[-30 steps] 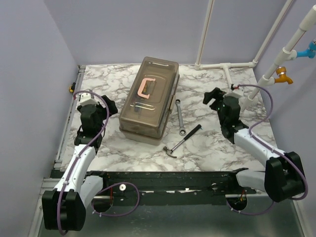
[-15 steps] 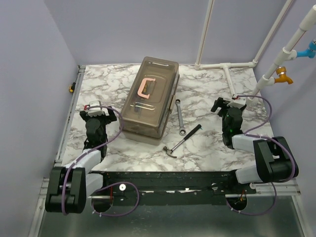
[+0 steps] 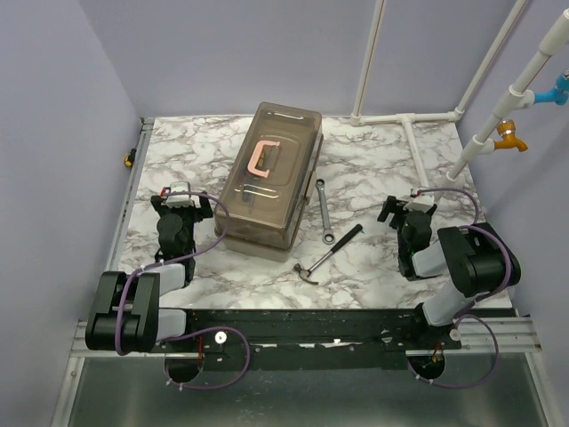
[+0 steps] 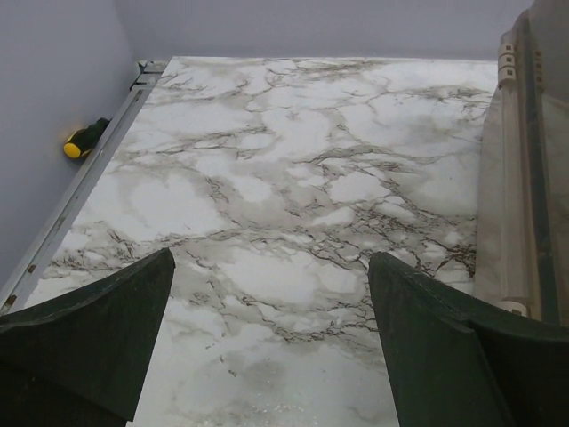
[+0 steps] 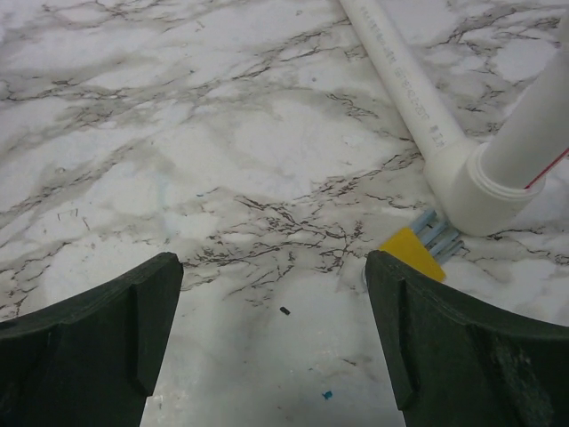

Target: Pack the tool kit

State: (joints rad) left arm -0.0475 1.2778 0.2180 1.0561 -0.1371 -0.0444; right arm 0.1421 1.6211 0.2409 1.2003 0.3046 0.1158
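Toolbox (image 3: 269,173) was kept shut, wrench (image 3: 325,210) and hammer (image 3: 329,253) left outside; left end effector (image 4: 271,258) and right end effector (image 5: 274,258) were withdrawn, wide, empty.

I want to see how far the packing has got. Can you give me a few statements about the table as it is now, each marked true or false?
1. The toolbox has its lid shut. True.
2. The hammer lies inside the toolbox. False: it lies out on the table, off the toolbox's near right corner.
3. The wrench lies on the table to the right of the toolbox. True.
4. The left gripper holds a screwdriver. False: it is open and empty. A yellow-and-black tool lies apart from it, at the table's left edge.
5. The right gripper is open with nothing between its fingers. True.
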